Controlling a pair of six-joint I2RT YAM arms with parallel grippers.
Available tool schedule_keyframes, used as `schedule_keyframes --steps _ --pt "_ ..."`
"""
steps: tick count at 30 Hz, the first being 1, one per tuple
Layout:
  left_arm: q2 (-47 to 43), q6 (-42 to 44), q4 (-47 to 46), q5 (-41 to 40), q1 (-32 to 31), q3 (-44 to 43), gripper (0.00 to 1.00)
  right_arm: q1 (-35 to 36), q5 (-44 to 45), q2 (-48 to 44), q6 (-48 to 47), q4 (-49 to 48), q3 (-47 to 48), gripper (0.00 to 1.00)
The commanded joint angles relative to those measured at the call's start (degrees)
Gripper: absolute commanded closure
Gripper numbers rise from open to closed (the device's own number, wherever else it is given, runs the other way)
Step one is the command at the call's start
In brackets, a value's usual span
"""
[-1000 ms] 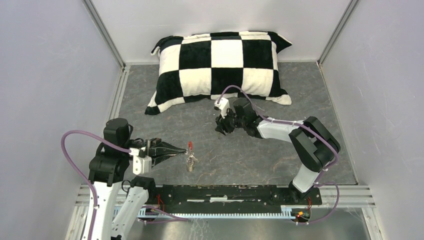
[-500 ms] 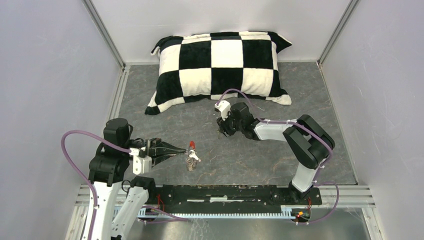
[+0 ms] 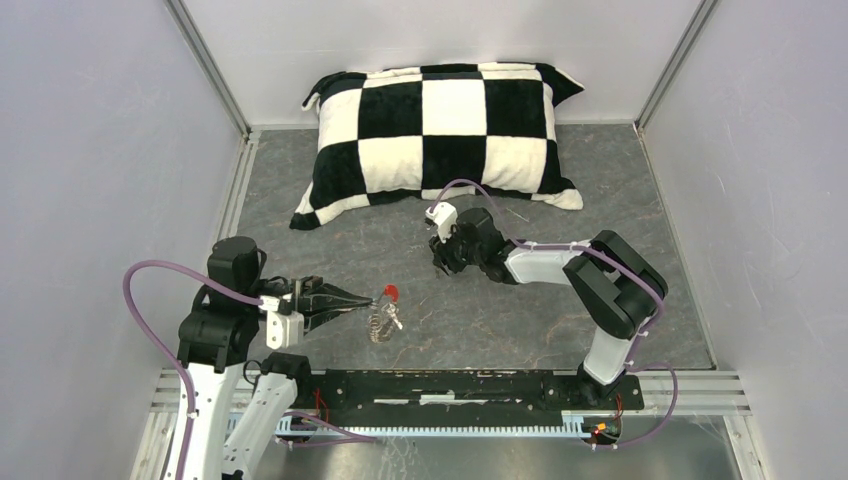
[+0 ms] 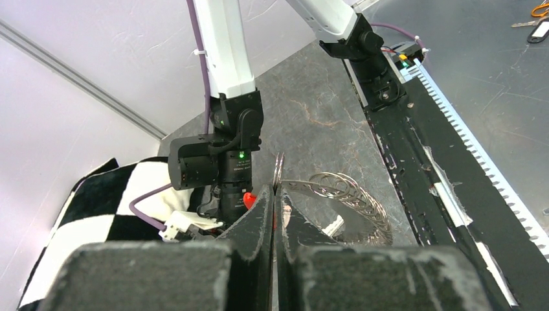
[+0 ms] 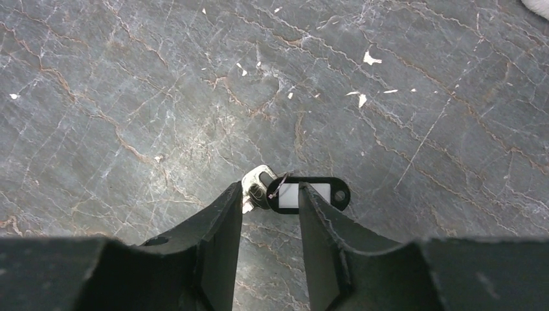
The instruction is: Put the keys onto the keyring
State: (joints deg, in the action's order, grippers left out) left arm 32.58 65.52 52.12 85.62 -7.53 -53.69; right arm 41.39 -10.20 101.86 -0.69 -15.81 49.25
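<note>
A: Scene, big to small?
B: Grey marbled table (image 3: 560,180). Black-and-white checked pillow (image 3: 440,125) lies along the far edge, roughly centred.
A: Arms?
B: Left arm (image 3: 215,335) is at the near-left corner, reaching right along the near edge. Right arm (image 3: 610,290) is bent in from the near-right side, wrist toward the table's middle.
A: Left gripper?
B: Left gripper (image 4: 273,194) is fully closed, fingers flat together, pinching the wire of the keyring (image 4: 343,191). Nothing else in it.
A: Where's the ring?
B: Close to the near edge, left of centre. The silvery coils hang just beyond the left fingertips and well clear of the table. Red sleeve (image 3: 391,292) sits just past the tips, on the far side.
A: Right gripper?
B: Right gripper (image 5: 270,191) is about half open, pointing down at the table, one finger either side of a key (image 5: 256,183). Jaws are not closed onto it.
A: Key position?
B: Flat on the table near its middle, apart from the pillow and well apart from the keyring. The silvery part is between the fingers. A black oblong part with a pale window sticks out past one finger.
</note>
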Motion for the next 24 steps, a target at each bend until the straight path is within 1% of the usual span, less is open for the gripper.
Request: schedule_keyframes --steps 1,6,10,16,18,19,23,24 --pt "-0.57 0.77 -1.25 0.88 -0.03 0.16 0.98 0.97 2.29 0.25 0.6 -1.78 0.58 0.6" --pt "-0.59 0.95 -1.26 0.78 -0.03 0.25 0.98 1.37 3.2 1.16 0.6 -1.03 1.1 0.7" --pt "-0.59 0.93 -1.25 0.7 -0.05 0.08 0.98 1.38 3.87 1.67 0.6 -0.4 1.38 0.76" --pt "-0.59 0.87 -1.23 0.86 -0.03 0.08 0.98 1.35 4.7 1.51 0.41 -0.35 1.19 0.8" --pt "-0.59 0.85 -1.23 1.0 -0.03 -0.01 0.98 1.37 4.75 1.4 0.36 -0.6 1.19 0.83" --pt "-0.59 0.7 -1.23 1.0 -0.03 -0.01 0.98 1.38 4.75 1.37 0.36 -0.71 1.27 0.85" --pt "-0.76 0.41 -1.23 1.04 -0.03 -0.01 0.98 1.41 3.64 0.67 -0.31 -1.56 1.24 0.99" --pt "-0.8 0.31 -1.25 1.04 -0.03 -0.01 0.98 1.36 2.97 -0.02 -0.87 -2.03 0.82 1.0"
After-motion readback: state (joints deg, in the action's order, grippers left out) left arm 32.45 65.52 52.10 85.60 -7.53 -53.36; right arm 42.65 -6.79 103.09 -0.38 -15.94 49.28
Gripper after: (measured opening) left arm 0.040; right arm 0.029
